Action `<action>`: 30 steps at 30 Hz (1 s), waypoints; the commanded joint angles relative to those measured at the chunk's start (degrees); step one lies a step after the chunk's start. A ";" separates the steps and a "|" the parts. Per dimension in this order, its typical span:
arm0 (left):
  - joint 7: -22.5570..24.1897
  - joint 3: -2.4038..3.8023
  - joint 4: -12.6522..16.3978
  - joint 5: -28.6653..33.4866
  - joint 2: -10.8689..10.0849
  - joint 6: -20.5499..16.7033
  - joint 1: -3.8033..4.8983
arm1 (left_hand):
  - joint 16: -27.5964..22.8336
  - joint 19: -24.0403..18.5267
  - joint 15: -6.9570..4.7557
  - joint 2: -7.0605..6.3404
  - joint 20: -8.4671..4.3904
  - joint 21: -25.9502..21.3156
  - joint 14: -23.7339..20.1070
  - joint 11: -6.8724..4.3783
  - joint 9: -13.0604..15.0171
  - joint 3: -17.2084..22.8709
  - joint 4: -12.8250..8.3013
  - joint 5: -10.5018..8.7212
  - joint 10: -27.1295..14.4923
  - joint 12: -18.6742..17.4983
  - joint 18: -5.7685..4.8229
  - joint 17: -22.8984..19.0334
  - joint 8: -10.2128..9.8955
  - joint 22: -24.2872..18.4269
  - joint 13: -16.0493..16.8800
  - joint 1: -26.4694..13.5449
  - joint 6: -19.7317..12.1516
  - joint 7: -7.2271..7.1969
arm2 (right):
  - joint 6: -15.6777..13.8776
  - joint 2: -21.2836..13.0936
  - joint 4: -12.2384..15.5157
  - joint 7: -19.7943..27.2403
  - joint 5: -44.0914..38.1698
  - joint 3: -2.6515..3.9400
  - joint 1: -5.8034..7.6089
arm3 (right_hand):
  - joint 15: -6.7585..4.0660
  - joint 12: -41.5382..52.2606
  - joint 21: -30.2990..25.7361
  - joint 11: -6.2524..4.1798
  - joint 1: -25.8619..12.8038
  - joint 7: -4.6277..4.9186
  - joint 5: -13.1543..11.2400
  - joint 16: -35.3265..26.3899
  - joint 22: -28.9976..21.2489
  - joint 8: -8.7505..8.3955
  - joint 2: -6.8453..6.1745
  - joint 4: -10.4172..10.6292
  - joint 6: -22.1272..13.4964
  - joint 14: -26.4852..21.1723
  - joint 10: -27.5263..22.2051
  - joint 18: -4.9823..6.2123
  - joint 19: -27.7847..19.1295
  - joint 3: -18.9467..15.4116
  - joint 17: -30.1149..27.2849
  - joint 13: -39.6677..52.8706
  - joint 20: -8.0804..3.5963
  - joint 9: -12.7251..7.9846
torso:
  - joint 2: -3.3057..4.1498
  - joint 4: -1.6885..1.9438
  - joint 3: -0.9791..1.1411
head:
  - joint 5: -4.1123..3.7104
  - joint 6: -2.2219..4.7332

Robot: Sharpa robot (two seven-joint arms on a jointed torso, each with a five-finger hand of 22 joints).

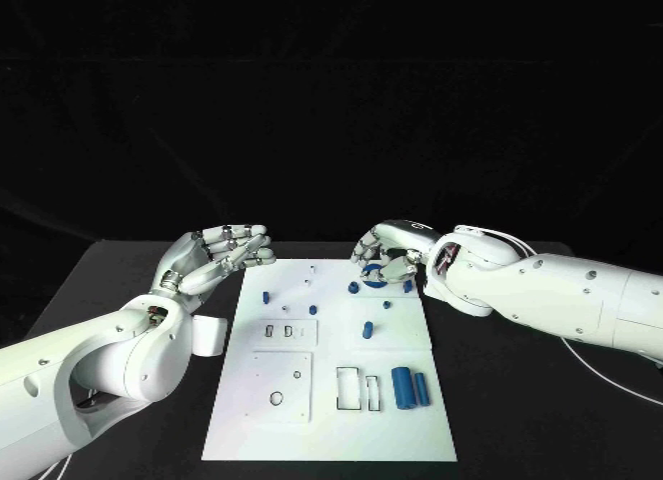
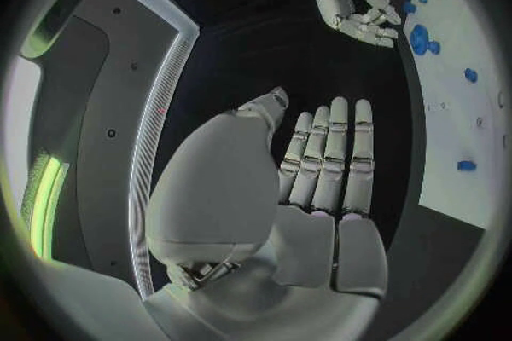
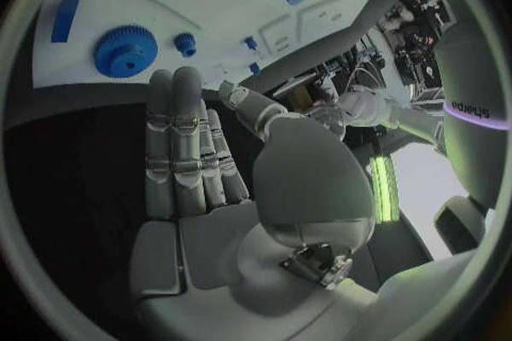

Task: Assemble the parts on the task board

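Nearest on the white task board point(image 1: 259, 430), two blue cylinders point(image 1: 406, 387) lie side by side. Left hand point(image 1: 216, 257) hovers over the bench point(image 1: 115, 270) beside the board, fingers half curled, empty. Right hand point(image 1: 387, 253) hovers above a blue gear point(image 3: 125, 50) at the far end, fingers apart, empty.

The one bit of lettering is print on the robot's dark grey body in the right wrist view; it seems to read "sharpa", though its end is cut off. The board and parts carry no readable marks.
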 commanded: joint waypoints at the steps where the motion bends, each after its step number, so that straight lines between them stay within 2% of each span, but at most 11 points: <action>1: -0.83 0.06 0.82 0.41 -0.22 2.21 0.12 | 0.34 0.49 -0.12 -0.44 -0.11 0.26 0.38 -0.14 -0.09 0.20 0.11 -0.38 0.42 -0.41 0.37 0.08 -0.21 -0.08 -0.07 -0.07 0.46 0.60 | 2.30 0.61 -0.10 -5.30 -11.28 0.03 0.03 | -0.06 0.60 3.67 -0.08 -0.24 -0.22 0.09 3.78 3.69 -0.26 -0.66 0.70 0.09 1.41 -0.70 -0.13 1.71 -0.08 2.67 0.27 -0.15 0.18 | 0.94 0.53 -0.21 | -0.21 0.22; 2: -0.87 0.06 0.92 0.47 -0.27 2.27 0.12 | 0.34 0.49 -0.12 -0.44 -0.11 0.26 0.38 -0.14 -0.09 0.20 0.11 -0.38 0.42 -0.41 0.37 0.08 -0.21 -0.08 -0.07 -0.07 0.46 0.60 | 2.37 0.78 -0.13 -5.59 -11.99 0.03 0.03 | -0.07 0.70 5.73 -0.13 -0.23 -0.21 0.06 4.65 6.28 -0.30 -0.75 0.76 0.07 1.51 -0.78 -0.50 2.68 -0.07 3.26 0.31 -0.16 0.22 | 1.07 0.67 -0.25 | -0.34 0.23; 3: -0.92 0.07 1.04 0.55 -0.32 2.34 0.12 | 0.34 0.49 -0.12 -0.44 -0.11 0.26 0.38 -0.14 -0.09 0.20 0.11 -0.38 0.42 -0.41 0.37 0.08 -0.21 -0.08 -0.07 -0.07 0.46 0.60 | 2.48 0.98 -0.16 -5.95 -12.84 0.03 0.03 | -0.07 0.84 10.74 -0.06 -0.33 -0.33 -0.05 6.63 12.77 -0.34 -0.83 0.96 0.05 2.24 -0.95 -1.36 5.20 -0.07 4.46 0.38 -0.27 0.30 | 1.14 0.74 -0.29 | -0.39 0.24; 6: -0.99 0.07 1.27 0.80 -0.41 2.44 0.13 | 0.36 0.52 -0.13 -0.46 -0.12 0.27 0.41 -0.15 -0.09 0.21 0.12 -0.38 0.43 -0.44 0.37 0.10 -0.21 -0.08 -0.06 -0.11 0.47 0.60 | 2.93 1.43 -0.24 -6.77 -14.64 0.03 0.01 | -0.04 1.19 13.76 -0.28 -0.21 -0.10 -0.03 9.26 16.33 -0.39 -0.91 1.22 0.06 1.32 -1.14 -1.81 6.00 0.13 6.32 0.53 -0.26 0.47 | 1.36 0.98 -0.38 | -0.54 0.28; 7: -1.01 0.07 1.33 0.89 -0.43 2.47 0.13 | 0.36 0.53 -0.13 -0.47 -0.13 0.28 0.42 -0.15 -0.09 0.22 0.13 -0.39 0.44 -0.45 0.37 0.11 -0.22 -0.08 -0.06 -0.13 0.47 0.60 | 3.13 1.58 -0.28 -7.02 -15.15 0.03 0.01 | 0.05 1.36 20.80 -0.15 -0.23 -0.35 -0.15 17.01 25.65 -0.53 -1.17 1.44 -0.14 3.14 -1.45 -3.07 9.54 0.18 13.55 0.59 -0.39 0.57 | 1.52 1.12 -0.45 | -0.64 0.35; 9: -1.03 0.07 1.41 1.02 -0.46 2.50 0.13 | 0.37 0.54 -0.13 -0.47 -0.13 0.28 0.42 -0.15 -0.09 0.22 0.13 -0.39 0.44 -0.45 0.37 0.11 -0.22 -0.08 -0.06 -0.14 0.47 0.60 | 3.45 1.79 -0.34 -7.40 -15.96 0.03 -0.01 | 0.08 1.51 25.44 -0.09 -0.40 -0.25 -0.27 23.82 32.00 -0.57 -1.18 1.86 -0.16 3.41 -1.77 -4.12 11.48 0.26 20.76 0.65 -0.19 0.72 | 1.63 1.25 -0.51 | -0.82 0.32; 10: -1.04 0.08 1.43 1.05 -0.47 2.51 0.13 | 0.37 0.54 -0.13 -0.47 -0.13 0.28 0.42 -0.15 -0.09 0.22 0.13 -0.39 0.44 -0.46 0.37 0.12 -0.22 -0.08 -0.06 -0.14 0.48 0.60 | 3.54 1.85 -0.36 -7.51 -16.20 0.03 -0.02 | 0.08 1.51 25.44 -0.09 -0.40 -0.25 -0.27 23.82 32.00 -0.57 -1.18 1.86 -0.16 3.41 -1.77 -4.12 11.48 0.26 20.76 0.65 -0.19 0.72 | 1.68 1.32 -0.56 | -0.88 0.34; 11: -1.06 0.08 1.45 1.11 -0.48 2.52 0.13 | 0.37 0.54 -0.13 -0.47 -0.13 0.28 0.42 -0.15 -0.09 0.22 0.13 -0.39 0.44 -0.46 0.37 0.12 -0.22 -0.08 -0.06 -0.14 0.48 0.60 | 3.69 1.94 -0.38 -7.69 -16.62 0.03 -0.04 | 0.33 1.93 28.39 0.05 -0.19 -0.21 -0.31 28.63 35.72 -0.66 -1.44 2.26 -0.25 2.15 -2.12 -4.51 11.69 0.53 24.90 0.81 0.06 1.03 | 1.72 1.37 -0.56 | -0.92 0.34; 22: -1.23 0.08 1.50 1.64 -0.67 2.59 0.14 | 0.37 0.59 -0.12 -0.53 -0.14 0.30 0.41 -0.13 -0.11 0.22 0.16 -0.40 0.42 -0.53 0.36 0.14 -0.25 -0.09 -0.07 -0.24 0.47 0.62 | 4.70 2.34 -0.57 -8.93 -19.35 0.01 -0.15 | 0.47 2.33 31.99 0.21 0.07 -0.12 -0.33 33.88 40.66 -0.56 -1.71 2.87 -0.10 1.93 -2.67 -5.10 12.42 0.90 29.59 0.93 0.43 1.56 | 2.08 1.55 -0.63 | -1.19 0.52; 25: -1.26 0.08 1.50 1.68 -0.65 2.67 0.14 | 0.37 0.61 -0.11 -0.55 -0.15 0.30 0.39 -0.12 -0.12 0.23 0.17 -0.40 0.41 -0.58 0.36 0.16 -0.27 -0.09 -0.07 -0.30 0.45 0.63 | 5.00 2.49 -0.65 -9.24 -19.75 0.00 -0.17 | 0.50 2.35 32.45 0.22 0.20 -0.14 -0.42 34.56 41.31 -0.52 -1.66 2.92 -0.05 1.97 -2.79 -5.19 12.56 1.03 30.26 0.92 0.47 1.63 | 2.25 1.79 -0.67 | -1.28 0.64; 30: -1.37 0.08 1.46 1.74 -0.64 2.75 0.14 | 0.37 0.61 -0.11 -0.55 -0.15 0.30 0.39 -0.12 -0.12 0.23 0.17 -0.40 0.41 -0.58 0.36 0.16 -0.27 -0.09 -0.07 -0.30 0.45 0.63 | 5.53 2.84 -0.92 -9.46 -20.08 -0.03 -0.31 | 0.54 2.58 34.42 0.20 0.25 -0.20 -0.51 37.10 44.21 -0.41 -1.67 3.19 0.11 2.38 -2.73 -5.64 13.59 1.25 33.00 0.97 0.55 1.86 | 2.40 1.84 -0.62 | -1.24 0.71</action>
